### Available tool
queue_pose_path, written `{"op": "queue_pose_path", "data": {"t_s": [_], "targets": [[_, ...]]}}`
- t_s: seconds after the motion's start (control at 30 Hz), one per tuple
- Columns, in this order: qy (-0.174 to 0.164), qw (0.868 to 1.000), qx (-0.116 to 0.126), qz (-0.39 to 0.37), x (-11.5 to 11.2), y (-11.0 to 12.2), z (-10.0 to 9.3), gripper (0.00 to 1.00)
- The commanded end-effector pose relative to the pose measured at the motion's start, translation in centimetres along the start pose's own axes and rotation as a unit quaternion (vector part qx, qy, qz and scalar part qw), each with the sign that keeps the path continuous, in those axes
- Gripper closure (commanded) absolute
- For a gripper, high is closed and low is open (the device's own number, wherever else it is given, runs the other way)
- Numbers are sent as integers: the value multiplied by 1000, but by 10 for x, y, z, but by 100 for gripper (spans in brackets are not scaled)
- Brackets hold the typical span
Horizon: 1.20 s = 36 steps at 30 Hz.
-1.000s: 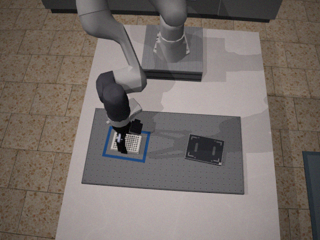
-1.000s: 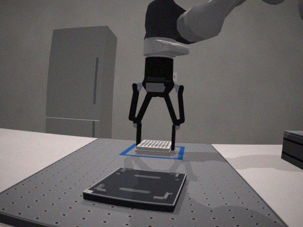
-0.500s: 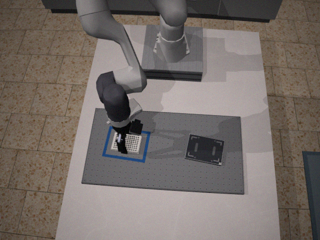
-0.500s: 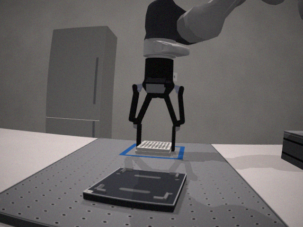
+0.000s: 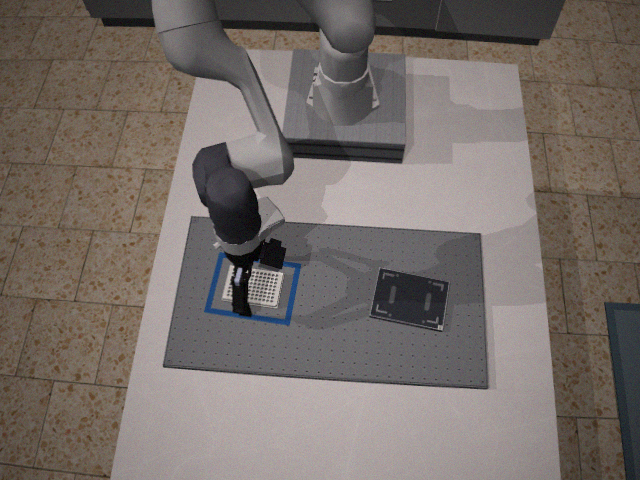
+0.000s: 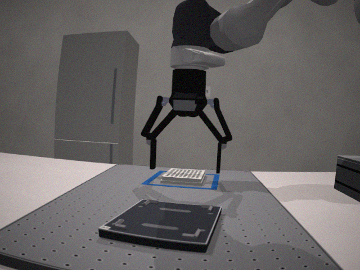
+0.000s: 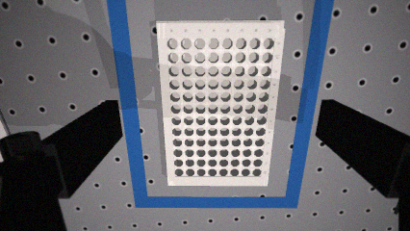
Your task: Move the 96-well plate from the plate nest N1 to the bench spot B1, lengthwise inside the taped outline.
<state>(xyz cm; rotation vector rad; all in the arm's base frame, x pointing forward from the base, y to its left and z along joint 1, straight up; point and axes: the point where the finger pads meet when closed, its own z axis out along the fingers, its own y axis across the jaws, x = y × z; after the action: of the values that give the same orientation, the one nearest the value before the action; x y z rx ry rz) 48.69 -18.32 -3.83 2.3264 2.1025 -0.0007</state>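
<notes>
The white 96-well plate [image 5: 253,286] lies flat on the grey breadboard inside the blue taped outline [image 5: 252,291], its long side along the outline's long side. It also shows in the exterior view [image 6: 183,176] and in the wrist view [image 7: 218,102]. My gripper [image 6: 184,168] hangs straight over the plate, fingers wide open and apart from both of its long sides. In the wrist view the two fingers stand outside the blue tape [image 7: 217,199]. The black plate nest [image 5: 409,298] sits to the right with nothing on it; it also shows in the exterior view [image 6: 164,223].
The grey perforated breadboard [image 5: 330,304] lies on a white table. The robot base [image 5: 345,103] stands behind it. A dark box [image 6: 349,175] sits at the right edge, and a tall grey cabinet [image 6: 95,95] stands at the back.
</notes>
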Motion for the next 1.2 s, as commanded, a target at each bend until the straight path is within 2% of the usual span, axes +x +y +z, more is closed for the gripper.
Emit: {"op": "queue_pose_path", "data": {"t_s": [0.0, 0.33, 1.17], "targets": [[1, 1000, -2, 1, 1, 1, 1, 0], [1, 1000, -2, 1, 1, 1, 1, 0], [1, 1000, -2, 1, 1, 1, -55, 0]]}}
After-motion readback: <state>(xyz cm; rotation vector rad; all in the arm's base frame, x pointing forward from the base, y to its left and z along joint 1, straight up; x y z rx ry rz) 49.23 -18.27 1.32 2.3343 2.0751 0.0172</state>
